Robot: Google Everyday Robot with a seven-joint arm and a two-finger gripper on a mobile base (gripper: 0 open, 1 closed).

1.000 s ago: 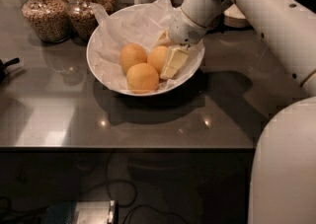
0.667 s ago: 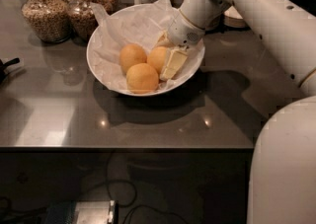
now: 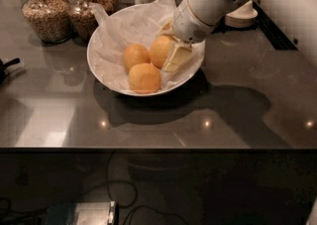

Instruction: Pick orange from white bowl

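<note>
Dark grey and glossy, the surface (image 3: 237,115) shows small bright reflections of lamps and the shadow of the arm across its right half. Toward the back, left of centre, stands the white bowl (image 3: 115,84), wide and round and lined with crumpled white paper (image 3: 133,23) that rises above the rim at the far side. Three fruits are in it close together: the orange (image 3: 158,49) sits at the right of the group, and two other oranges touch or nearly touch it, one (image 3: 135,56) just to its left and one (image 3: 144,78) nearest the front rim. The gripper (image 3: 174,55) is down inside the bowl on its right side, with a cream-coloured part resting against the right flank of the orange. The thick white wrist above hides some of the rest, but the jaws are closed, gripping the fruit. The orange is lifted a little off the paper, higher than the other two. The white arm (image 3: 277,1) comes in from the upper right corner and slopes down to the bowl. Behind the bowl, at the upper left, stand glass jars (image 3: 45,13) filled with brownish grains, close together. A stack of small cream dishes (image 3: 243,16) sits at the back, just right of the wrist. Below the front edge of the surface it is dim, with dark cables (image 3: 124,194) on the floor.
</note>
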